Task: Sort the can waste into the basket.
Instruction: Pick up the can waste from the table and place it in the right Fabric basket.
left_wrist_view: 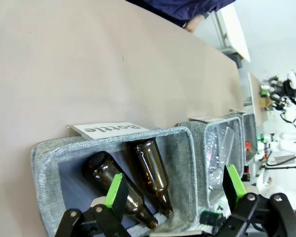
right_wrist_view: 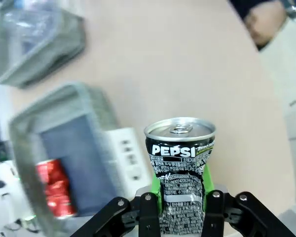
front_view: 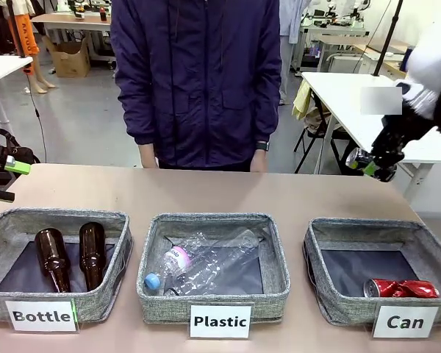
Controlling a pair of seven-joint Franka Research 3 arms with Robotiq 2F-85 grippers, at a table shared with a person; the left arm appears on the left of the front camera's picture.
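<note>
gripping the dark crushed can [right_wrist_view: 180, 168] upright, the right claw [front_view: 373, 163] hangs high behind the can basket [front_view: 320, 254], which lies below and nearer, red can [front_view: 401, 288] inside.

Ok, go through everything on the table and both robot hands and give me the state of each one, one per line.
Red crushed metal can: lying on its side in the grey fabric "Can" basket.
Black crushed Pepsi can: gripped, raised above the table.
Right hand: shut on the Pepsi can.
Left hand: open, holding nothing.
Two brown glass bottles: lying in the "Bottle" bin.
Clear plastic bottles: lying in the "Plastic" bin.
</note>
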